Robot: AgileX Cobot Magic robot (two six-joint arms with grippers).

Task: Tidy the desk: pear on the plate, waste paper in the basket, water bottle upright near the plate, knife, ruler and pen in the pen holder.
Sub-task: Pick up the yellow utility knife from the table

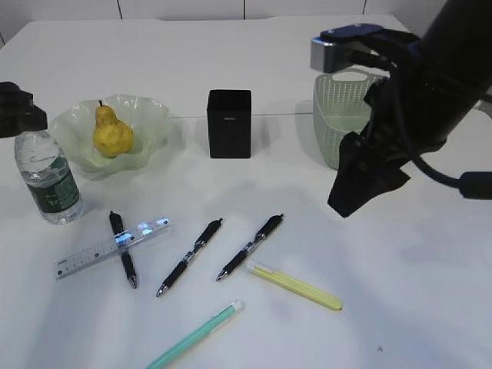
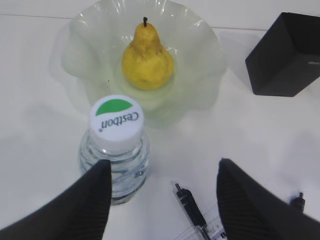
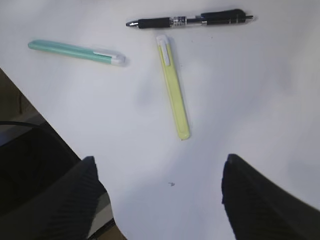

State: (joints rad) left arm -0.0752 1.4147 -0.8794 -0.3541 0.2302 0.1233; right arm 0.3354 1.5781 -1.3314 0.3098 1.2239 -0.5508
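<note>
The yellow pear [image 1: 113, 132] [image 2: 147, 57] lies in the pale green plate [image 1: 150, 115] [image 2: 200, 65]. Next to the plate the water bottle [image 1: 48, 181] [image 2: 116, 120] stands upright. Above and just behind it hangs my left gripper [image 2: 162, 165], open and holding nothing. The clear ruler [image 1: 92, 254] lies across a black pen [image 1: 123, 250]. The yellow knife [image 1: 296, 286] [image 3: 174, 85] lies below my open, empty right gripper [image 1: 361, 184] [image 3: 160, 159]. The black pen holder [image 1: 229, 123] stands mid-desk, the basket [image 1: 338, 115] behind my right arm. No waste paper is in view.
Two more black pens [image 1: 191, 256] [image 1: 250, 246] and a mint-green pen [image 1: 196, 334] [image 3: 75, 51] lie on the white desk [image 1: 415, 292]. The desk's front edge [image 3: 60, 127] runs close to my right gripper's left finger.
</note>
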